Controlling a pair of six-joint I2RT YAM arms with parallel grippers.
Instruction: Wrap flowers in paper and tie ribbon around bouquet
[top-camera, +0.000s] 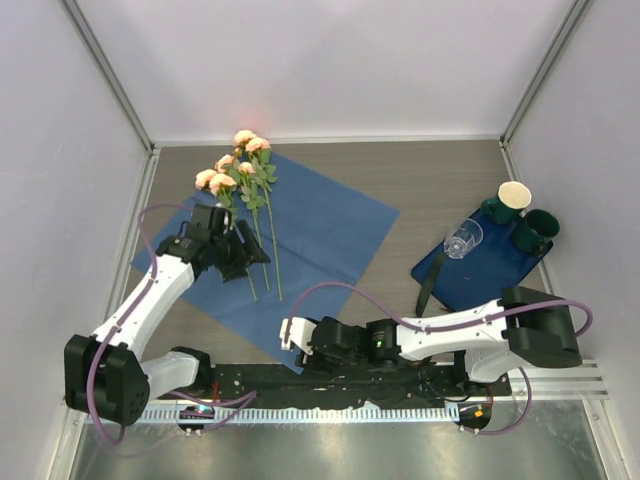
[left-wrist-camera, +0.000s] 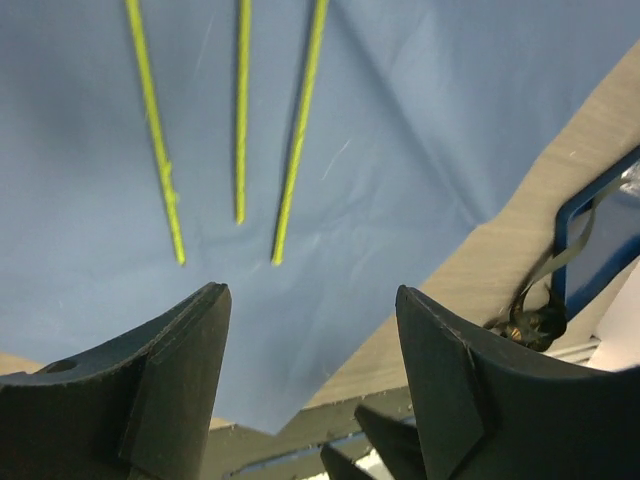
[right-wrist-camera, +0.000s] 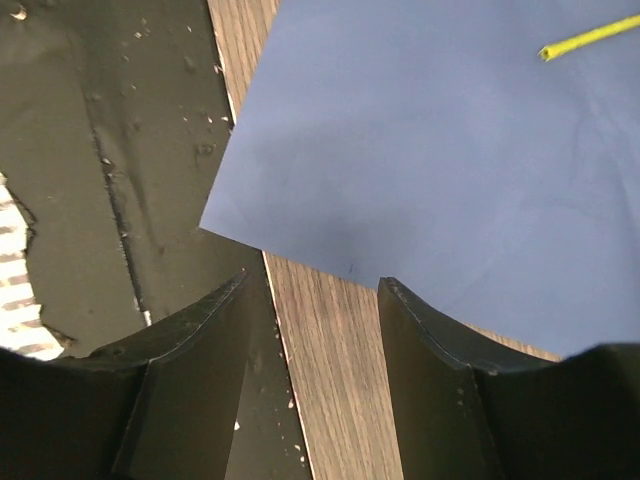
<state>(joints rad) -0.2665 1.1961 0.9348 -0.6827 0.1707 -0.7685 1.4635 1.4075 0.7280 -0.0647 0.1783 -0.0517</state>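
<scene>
The flowers (top-camera: 243, 165) are pale pink roses lying on the blue paper (top-camera: 320, 235), blooms toward the far left, stems running toward me. My left gripper (top-camera: 252, 262) stands open well above the paper, over the lower stems. In the left wrist view three green stems (left-wrist-camera: 296, 140) end just ahead of the open, empty left gripper (left-wrist-camera: 312, 300). My right gripper (top-camera: 289, 336) is open low over the paper's near corner. In the right wrist view the right gripper (right-wrist-camera: 315, 285) frames bare wood, and that paper corner (right-wrist-camera: 300, 190) lies just beyond. The black ribbon (top-camera: 429, 285) hangs off the navy mat.
A navy mat (top-camera: 455, 288) at the right holds a tipped clear glass (top-camera: 462, 240), a dark green cup with a pale inside (top-camera: 512, 197) and another green cup (top-camera: 538, 229). A black base plate (right-wrist-camera: 90, 150) runs along the near edge. White walls close in the table.
</scene>
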